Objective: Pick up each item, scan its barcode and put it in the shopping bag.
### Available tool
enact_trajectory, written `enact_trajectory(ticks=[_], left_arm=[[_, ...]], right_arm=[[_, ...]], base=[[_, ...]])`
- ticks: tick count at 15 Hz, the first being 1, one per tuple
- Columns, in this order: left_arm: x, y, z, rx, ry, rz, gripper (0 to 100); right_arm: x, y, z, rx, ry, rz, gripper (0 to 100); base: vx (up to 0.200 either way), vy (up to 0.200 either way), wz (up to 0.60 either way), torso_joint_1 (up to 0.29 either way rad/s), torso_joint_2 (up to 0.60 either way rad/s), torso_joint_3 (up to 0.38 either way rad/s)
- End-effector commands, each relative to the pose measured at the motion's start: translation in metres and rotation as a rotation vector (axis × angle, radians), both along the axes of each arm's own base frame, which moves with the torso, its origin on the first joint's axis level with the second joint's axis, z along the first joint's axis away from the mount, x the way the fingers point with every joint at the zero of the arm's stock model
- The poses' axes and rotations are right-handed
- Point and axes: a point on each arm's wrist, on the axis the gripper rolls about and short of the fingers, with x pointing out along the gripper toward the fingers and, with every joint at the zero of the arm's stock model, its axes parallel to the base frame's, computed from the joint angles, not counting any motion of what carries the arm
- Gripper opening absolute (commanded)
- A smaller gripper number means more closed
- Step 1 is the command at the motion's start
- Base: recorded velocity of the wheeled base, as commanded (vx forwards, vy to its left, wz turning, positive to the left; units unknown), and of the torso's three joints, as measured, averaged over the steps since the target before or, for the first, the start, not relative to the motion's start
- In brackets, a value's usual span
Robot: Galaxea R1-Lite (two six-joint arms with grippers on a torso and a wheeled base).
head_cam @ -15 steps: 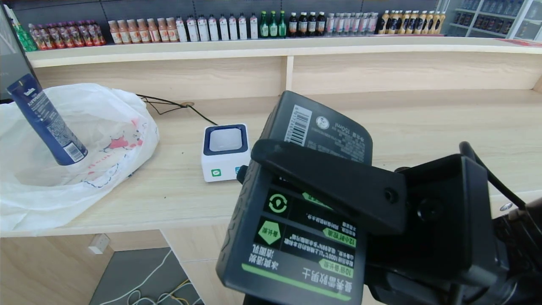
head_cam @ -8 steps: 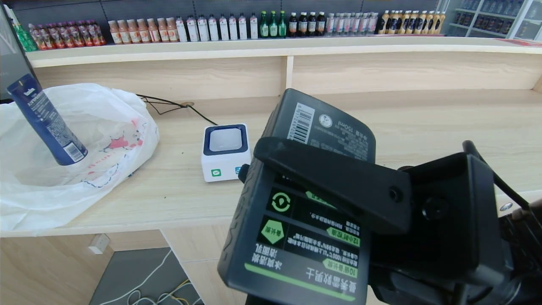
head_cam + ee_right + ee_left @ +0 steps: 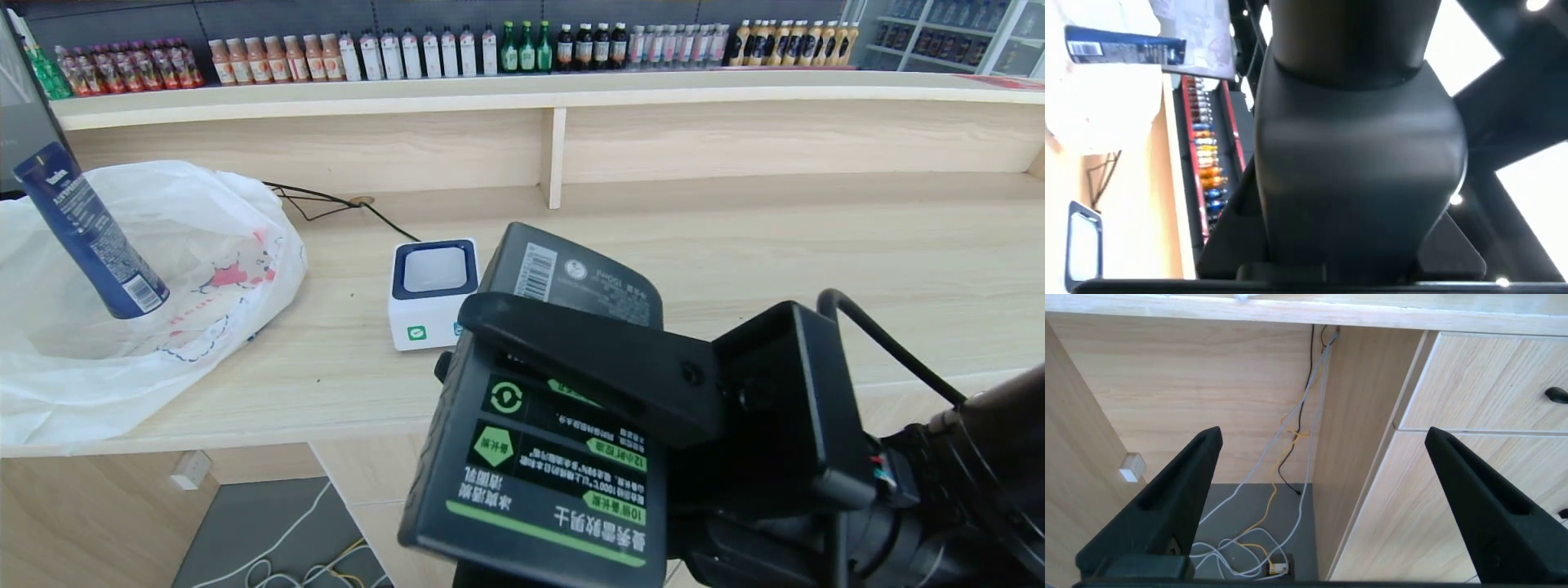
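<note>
The black tube [image 3: 539, 474] sits between the jaws of the right gripper [image 3: 490, 335]. The scanner [image 3: 433, 290] stands on the counter [image 3: 816, 245] just past the jaws, a bit to their left. The shopping bag [image 3: 220, 269] lies far to their left, with a tube [image 3: 90, 233] leaning inside. Drinks [image 3: 457, 49] line the shelf [image 3: 490, 86] far behind.

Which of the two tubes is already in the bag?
The blue tube, standing tilted inside the white shopping bag. The black tube is clamped in the right gripper, near the scanner.
</note>
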Motion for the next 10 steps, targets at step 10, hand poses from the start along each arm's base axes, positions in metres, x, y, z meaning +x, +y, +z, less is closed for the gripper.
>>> enact_trajectory(ticks=[10], left_arm=[[0.0000, 0.0000, 0.0000, 0.001, 0.000, 0.000, 100]], right_arm=[[0.0146, 0.0003, -0.0106, 0.116, 0.719, 0.233, 0]], base=[[0.000, 0.000, 0.00, 0.000, 0.00, 0.000]])
